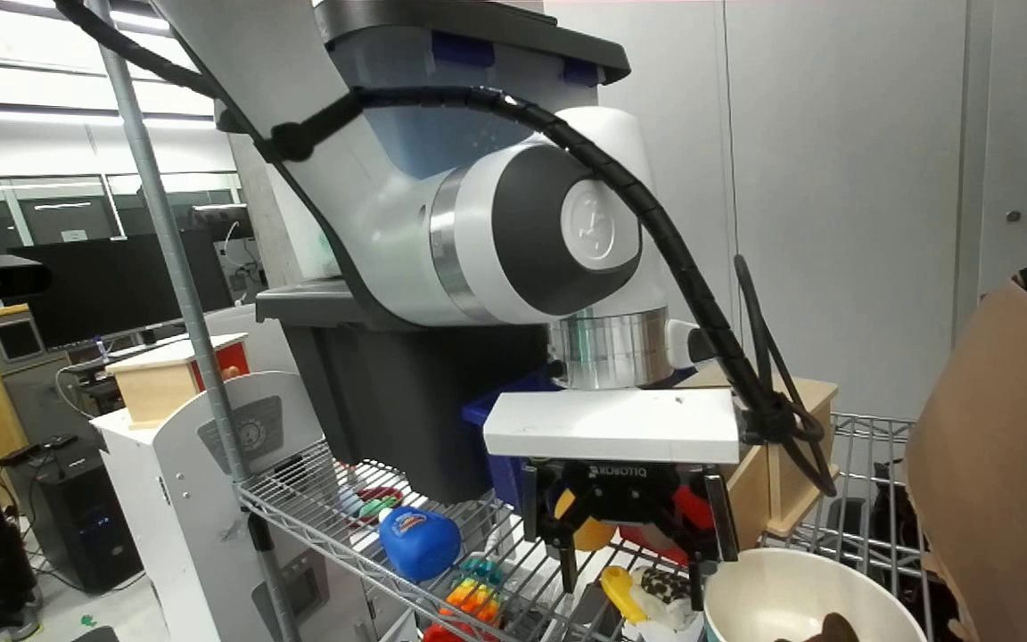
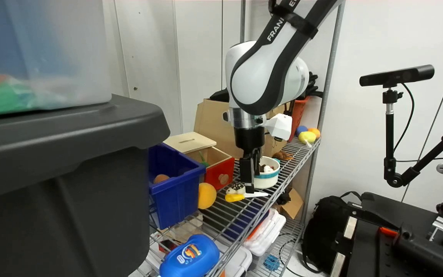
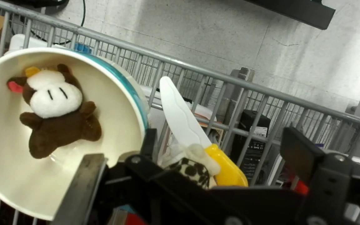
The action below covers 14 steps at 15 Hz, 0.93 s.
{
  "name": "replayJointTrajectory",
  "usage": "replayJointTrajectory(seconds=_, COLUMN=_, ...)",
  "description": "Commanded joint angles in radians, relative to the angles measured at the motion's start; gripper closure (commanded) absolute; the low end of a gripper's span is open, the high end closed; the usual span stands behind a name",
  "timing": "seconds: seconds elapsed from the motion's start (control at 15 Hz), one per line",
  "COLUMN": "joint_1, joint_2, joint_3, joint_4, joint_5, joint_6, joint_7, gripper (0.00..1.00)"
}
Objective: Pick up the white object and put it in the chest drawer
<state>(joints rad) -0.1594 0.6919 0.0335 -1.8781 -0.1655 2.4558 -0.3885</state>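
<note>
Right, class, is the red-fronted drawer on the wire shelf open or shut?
Open: in an exterior view, the red-fronted drawer juts out from the wooden chest, its inside uncovered and showing something green.

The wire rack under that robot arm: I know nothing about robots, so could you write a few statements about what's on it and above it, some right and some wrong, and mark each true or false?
1. A brown-and-white plush toy lies in the bowl. True.
2. The knife lies in the bowl too. False: it lies outside, beside the bowl.
3. A white thing with black spots lies close by the knife. True.
4. The chest drawer is shut. False: it stands open.
5. The gripper is open. True.
6. The bowl is white all over. False: a teal band runs round its outside.
</note>
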Motion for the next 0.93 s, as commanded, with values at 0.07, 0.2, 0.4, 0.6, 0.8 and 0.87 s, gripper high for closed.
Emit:
replayJointTrajectory(seconds=0.07, joint_1=0.002, joint_2=0.012, joint_3=-0.003, joint_4=0.042, joint_5=0.006, joint_6=-0.03, joint_7=-0.021, gripper=0.0)
replayJointTrajectory(seconds=0.2, joint_1=0.003, joint_2=0.018, joint_3=-0.002, joint_4=0.052, joint_5=0.006, joint_6=-0.032, joint_7=-0.022, gripper=0.0)
replayJointTrajectory(seconds=0.4, joint_1=0.005, joint_2=0.03, joint_3=-0.002, joint_4=0.07, joint_5=0.005, joint_6=-0.037, joint_7=-0.024, gripper=0.0)
replayJointTrajectory(seconds=0.6, joint_1=0.005, joint_2=0.041, joint_3=-0.002, joint_4=0.09, joint_5=0.004, joint_6=-0.041, joint_7=-0.026, gripper=0.0)
replayJointTrajectory(seconds=0.8, joint_1=0.008, joint_2=0.054, joint_3=-0.002, joint_4=0.117, joint_5=0.002, joint_6=-0.051, joint_7=-0.029, gripper=0.0)
replayJointTrajectory(seconds=0.87, joint_1=0.009, joint_2=0.058, joint_3=-0.003, joint_4=0.127, joint_5=0.001, joint_6=-0.057, joint_7=-0.029, gripper=0.0)
